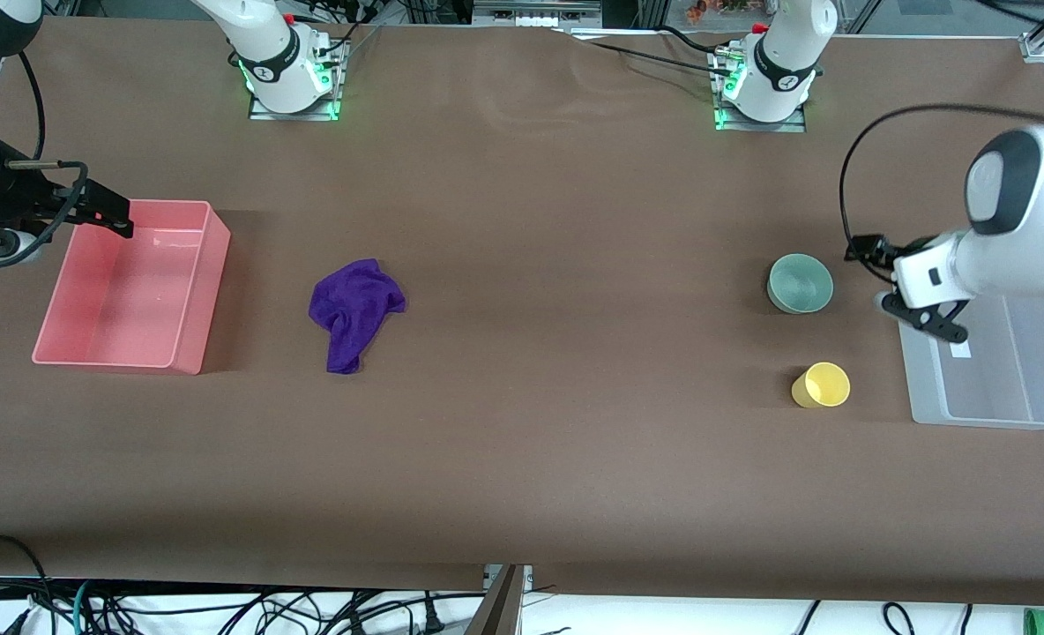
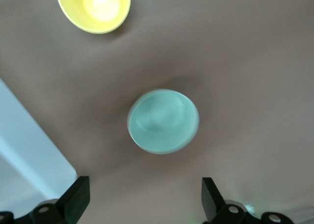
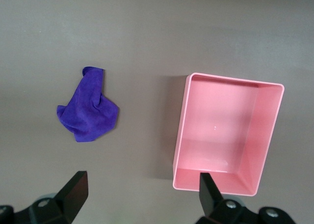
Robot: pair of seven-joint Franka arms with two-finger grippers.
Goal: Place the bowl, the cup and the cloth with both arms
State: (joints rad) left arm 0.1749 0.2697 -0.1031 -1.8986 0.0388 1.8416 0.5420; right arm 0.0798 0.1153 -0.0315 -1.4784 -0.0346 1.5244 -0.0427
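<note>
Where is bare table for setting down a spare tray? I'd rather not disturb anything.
The widest bare patch lies between the cloth and the bowl; the strip nearest the front camera is bare too. It is crowded around the bowl, the cup, the clear bin and the left gripper.

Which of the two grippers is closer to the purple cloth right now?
The right one. The right gripper hangs open over the pink bin, which sits beside the cloth. The left gripper is open near the bowl, at the left arm's end of the table.
</note>
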